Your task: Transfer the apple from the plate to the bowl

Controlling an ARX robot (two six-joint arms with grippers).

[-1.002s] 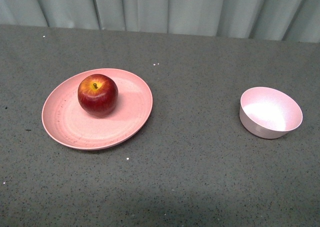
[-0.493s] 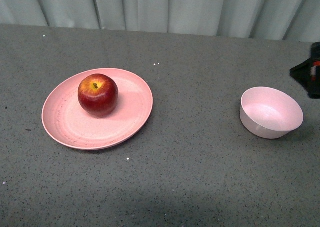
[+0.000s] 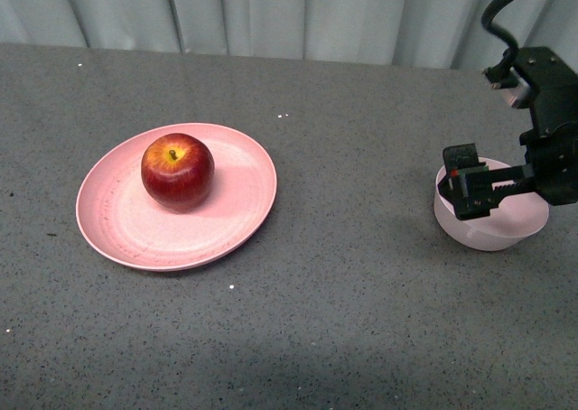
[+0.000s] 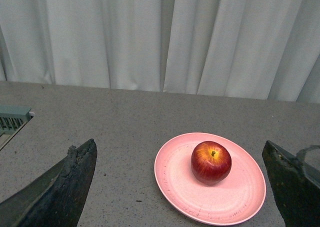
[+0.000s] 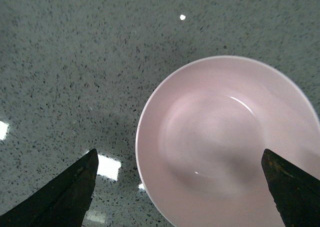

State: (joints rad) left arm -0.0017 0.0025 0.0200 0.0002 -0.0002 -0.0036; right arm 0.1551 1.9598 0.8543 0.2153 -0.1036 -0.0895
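Two dishes sit well apart on the grey speckled table in the front view: the plate to the left and the bowl to the right, with a pale pleated curtain along the far edge. The apple rests on the plate, toward its far side, stem up and showing a yellow-orange patch. The right gripper hangs over the left part of the bowl's rim, its dark fingers spread with nothing between them, and a black cable loops above the arm. The left arm does not show here. In the left wrist view, the left gripper hovers above the table on the near side of the plate, its two dark fingers set wide apart and holding nothing. The apple stands on the plate beyond them, clear of both fingers, and the curtain hangs behind. A pale grey-green slotted object shows at the picture's edge; what it is I cannot tell. In the right wrist view, the right gripper looks straight down into the bowl, which has nothing in it; its fingers stand wide apart, gripping nothing, with one finger over the table just outside the rim.
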